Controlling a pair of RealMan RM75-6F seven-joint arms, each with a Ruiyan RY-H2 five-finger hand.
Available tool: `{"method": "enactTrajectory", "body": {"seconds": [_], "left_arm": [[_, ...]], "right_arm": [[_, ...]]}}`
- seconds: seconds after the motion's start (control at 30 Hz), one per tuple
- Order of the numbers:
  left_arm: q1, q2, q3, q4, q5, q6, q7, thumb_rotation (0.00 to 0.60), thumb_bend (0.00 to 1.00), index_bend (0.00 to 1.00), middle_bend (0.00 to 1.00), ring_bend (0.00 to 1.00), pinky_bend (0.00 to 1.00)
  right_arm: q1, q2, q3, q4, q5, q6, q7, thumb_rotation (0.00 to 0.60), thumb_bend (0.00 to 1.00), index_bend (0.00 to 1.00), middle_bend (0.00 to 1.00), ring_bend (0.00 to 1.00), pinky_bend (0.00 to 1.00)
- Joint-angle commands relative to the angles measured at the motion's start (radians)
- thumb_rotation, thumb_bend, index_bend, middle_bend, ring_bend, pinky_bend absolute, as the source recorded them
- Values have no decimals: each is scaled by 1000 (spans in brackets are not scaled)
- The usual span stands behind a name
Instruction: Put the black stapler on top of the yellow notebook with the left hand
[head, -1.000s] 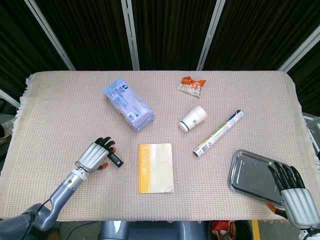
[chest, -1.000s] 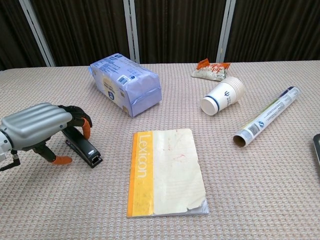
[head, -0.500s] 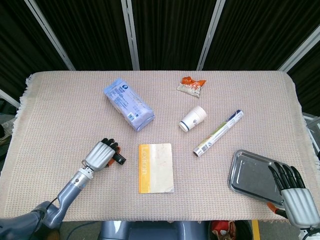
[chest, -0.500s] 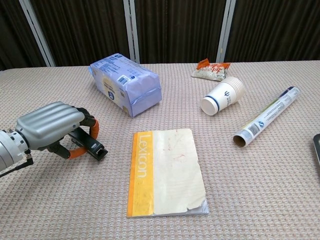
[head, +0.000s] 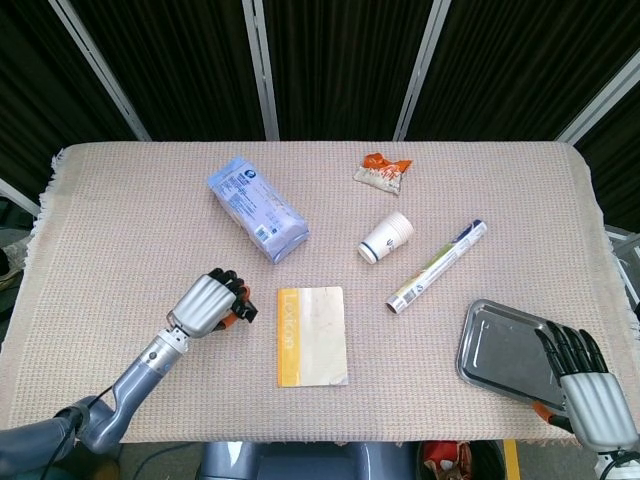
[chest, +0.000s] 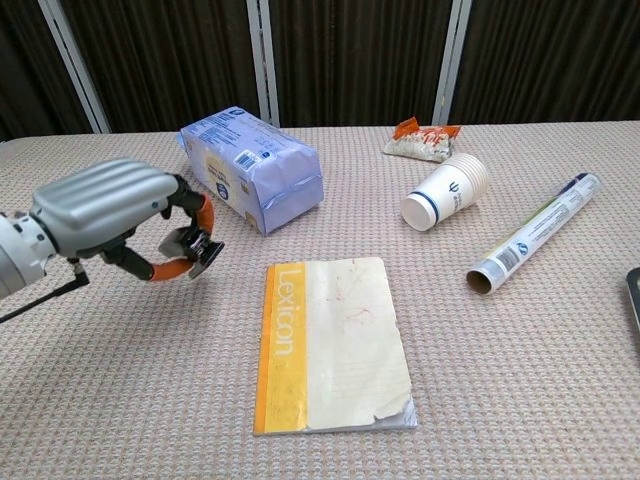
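Note:
My left hand (head: 207, 303) (chest: 115, 215) grips the black stapler (chest: 196, 245) (head: 243, 311) and holds it lifted off the cloth, just left of the yellow notebook (head: 311, 335) (chest: 330, 342). Only the stapler's front end sticks out past the fingers; the rest is hidden in the hand. The notebook lies flat near the table's front middle, its yellow "Lexicon" spine toward the hand. My right hand (head: 590, 390) hangs at the front right corner, fingers apart, holding nothing.
A blue tissue pack (head: 256, 209) (chest: 252, 167) lies behind the left hand. A tipped paper cup (head: 387, 237) (chest: 447, 190), a rolled tube (head: 437, 265) (chest: 533, 232) and a snack packet (head: 382, 172) (chest: 425, 140) sit at mid-right. A metal tray (head: 500, 350) lies front right.
The left hand closed on the stapler, lifted it off the cloth and carried it right toward the notebook. The right hand stayed put.

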Motion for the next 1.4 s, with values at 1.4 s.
{"method": "enactTrajectory", "body": {"seconds": [1.4], "left_arm": [[-236, -26, -8, -206, -94, -197, 340, 600, 621, 673, 428, 298, 392]], "right_arm": [[-13, 9, 8, 13, -12, 55, 24, 600, 53, 0, 0, 0, 0]]}}
